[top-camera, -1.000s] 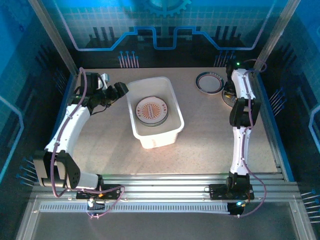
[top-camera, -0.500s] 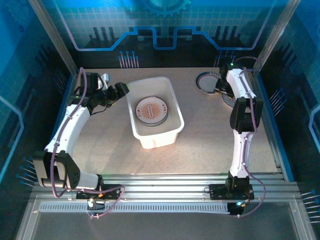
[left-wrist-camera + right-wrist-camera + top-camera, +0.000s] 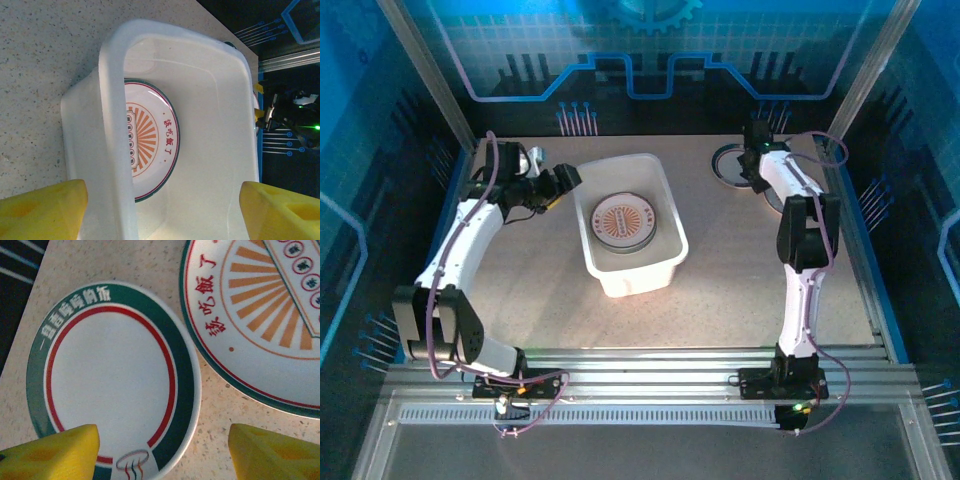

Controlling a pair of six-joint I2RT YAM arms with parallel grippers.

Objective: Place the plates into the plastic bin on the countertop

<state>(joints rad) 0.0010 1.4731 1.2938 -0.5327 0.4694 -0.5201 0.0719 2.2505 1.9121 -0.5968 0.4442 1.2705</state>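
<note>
**Stacked plates in the bin, two on the countertop under the right gripper**

In the overhead view, the left arm (image 3: pixel 460 250) and the right arm (image 3: pixel 802 280) rise from the metal rails (image 3: pixel 650 362) along the bottom of the frame. Beyond the rails lies the speckled beige countertop (image 3: pixel 730 290). The white plastic bin (image 3: pixel 620 285) stands on it at centre frame. One orange-rayed plate (image 3: pixel 624 222) lies on top of a stack of plates in the bin.

The left gripper (image 3: pixel 563 180) hangs just beside the bin's upper-left corner. In the left wrist view its yellow fingertips (image 3: pixel 42 210) sit in the two bottom corners of the frame. They are spread wide and pinch nothing. The bin's rolled rim runs up between them, with the plate's red characters showing past it.

Farther back, at the upper right of the overhead view, the right arm bends over a green-rimmed plate (image 3: pixel 727 166) on the countertop. In the right wrist view the right gripper (image 3: pixel 161 452) hovers above this plate. Its jaws are spread and grip nothing. A second orange-rayed plate (image 3: pixel 260 315) lies just beside it at the upper right. Whether the two rims touch, I cannot tell.
</note>
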